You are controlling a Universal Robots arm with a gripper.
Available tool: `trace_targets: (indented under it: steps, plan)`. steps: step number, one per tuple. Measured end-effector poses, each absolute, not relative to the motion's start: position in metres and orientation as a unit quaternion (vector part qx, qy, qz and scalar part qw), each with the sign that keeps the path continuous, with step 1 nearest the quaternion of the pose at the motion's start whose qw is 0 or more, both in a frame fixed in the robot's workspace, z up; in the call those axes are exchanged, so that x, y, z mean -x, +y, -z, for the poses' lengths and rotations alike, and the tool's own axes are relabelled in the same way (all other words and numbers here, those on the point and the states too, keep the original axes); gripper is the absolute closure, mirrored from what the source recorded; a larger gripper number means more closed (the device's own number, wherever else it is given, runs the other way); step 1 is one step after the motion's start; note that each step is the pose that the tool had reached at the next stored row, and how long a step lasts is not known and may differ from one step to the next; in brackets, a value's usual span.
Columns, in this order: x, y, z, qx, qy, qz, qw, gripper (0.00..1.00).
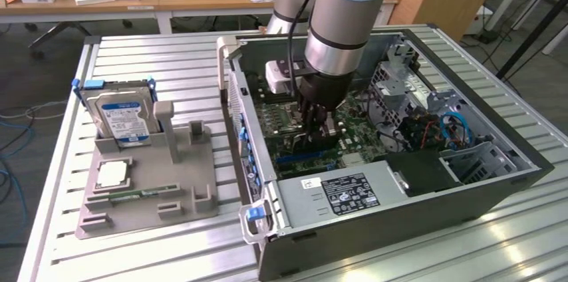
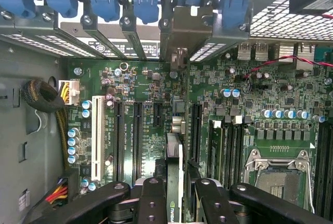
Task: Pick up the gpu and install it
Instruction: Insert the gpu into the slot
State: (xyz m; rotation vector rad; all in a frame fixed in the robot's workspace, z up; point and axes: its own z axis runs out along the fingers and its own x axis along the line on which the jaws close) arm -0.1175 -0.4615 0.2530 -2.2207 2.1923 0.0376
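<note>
Inside the open computer case (image 1: 497,182), my gripper (image 1: 318,117) reaches down over the green motherboard (image 1: 355,106). In the wrist view the gripper (image 2: 174,190) is shut on the gpu (image 2: 174,159), a thin dark card seen edge-on between the black fingers (image 2: 151,198). Its pale metal end bracket (image 2: 179,31) stands at the case's rear slot openings. The card's lower edge runs between two long black expansion slots (image 2: 138,135), close above the board. Whether it is seated in a slot is hidden.
Beside the case, a grey fixture (image 1: 146,189) holds a silver blue-labelled hard drive (image 1: 122,117), a pale square chip (image 1: 114,174) and a green memory stick (image 1: 133,195). The power supply (image 1: 350,192), drive cages (image 1: 400,76) and a CPU socket (image 2: 278,174) crowd around the gripper.
</note>
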Motion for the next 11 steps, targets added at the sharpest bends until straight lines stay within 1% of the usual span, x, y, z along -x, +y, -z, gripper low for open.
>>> trace_targets:
  steps: [11]
  plan:
    - [0.1175,-0.4615,-0.2526,0.697,0.717,-0.012,0.011,0.74]
